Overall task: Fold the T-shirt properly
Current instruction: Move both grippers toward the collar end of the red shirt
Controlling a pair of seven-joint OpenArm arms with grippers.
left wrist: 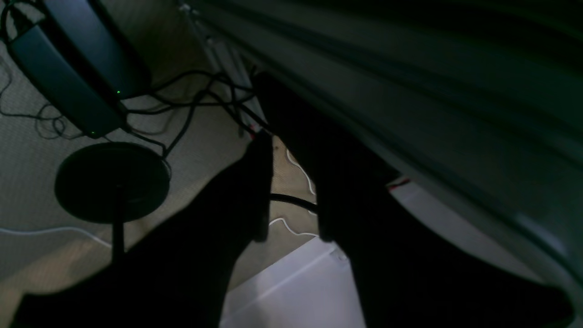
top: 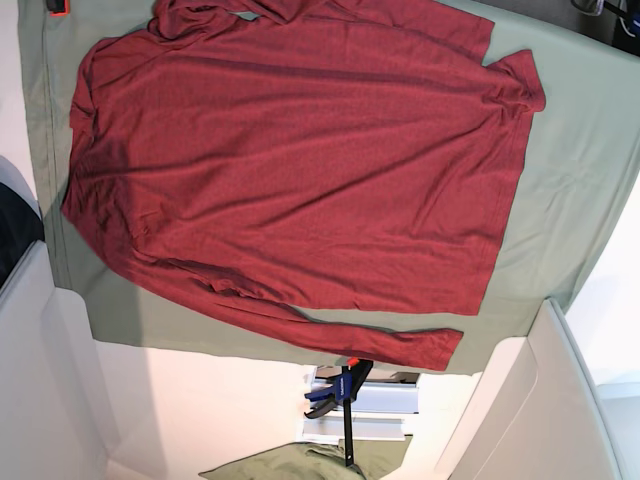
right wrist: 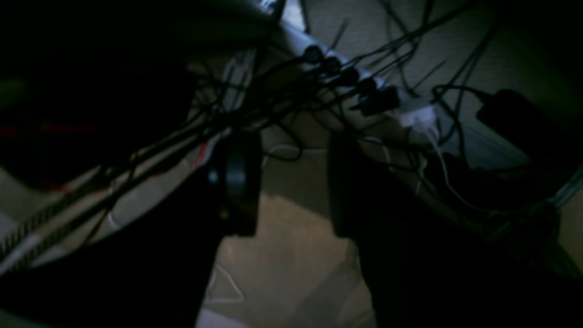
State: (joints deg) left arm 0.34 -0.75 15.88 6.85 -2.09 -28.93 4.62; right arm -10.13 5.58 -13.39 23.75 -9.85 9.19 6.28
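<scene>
A blue-black clamp (top: 342, 388) grips the green cloth's (top: 580, 190) edge, apparently near its middle.

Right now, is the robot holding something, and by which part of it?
Nothing is held: the left gripper and right gripper are open and empty, and the red shirt lies ungripped.

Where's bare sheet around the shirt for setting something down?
Widest: the green sheet right of the shirt in the base view. Smaller: lower left, between the shirt's lower sleeve and the sheet's edge. Crowded: top, where the shirt bunches, and bottom, where the sleeve nears the clamp.
</scene>
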